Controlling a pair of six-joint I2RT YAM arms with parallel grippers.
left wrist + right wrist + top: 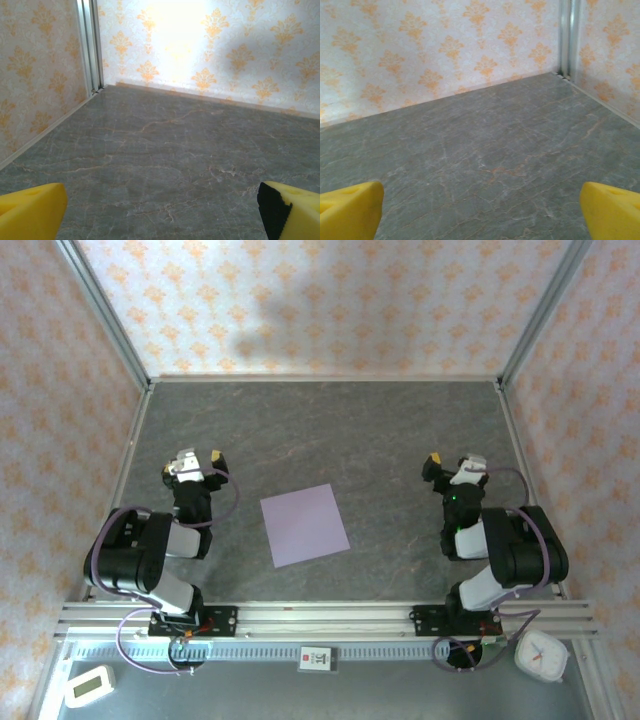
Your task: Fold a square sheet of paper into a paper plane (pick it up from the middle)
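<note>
Lying flat on the table [400,420], the square sheet of paper [305,525] sat between left jaws and right jaws; both gaped wide, empty.

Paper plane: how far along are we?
Done: nothing; the sheet lies flat and uncreased on the table. In hand: nothing; left gripper and right gripper are open, both clear of the sheet. Left: pick it up from the middle, then every fold.
</note>
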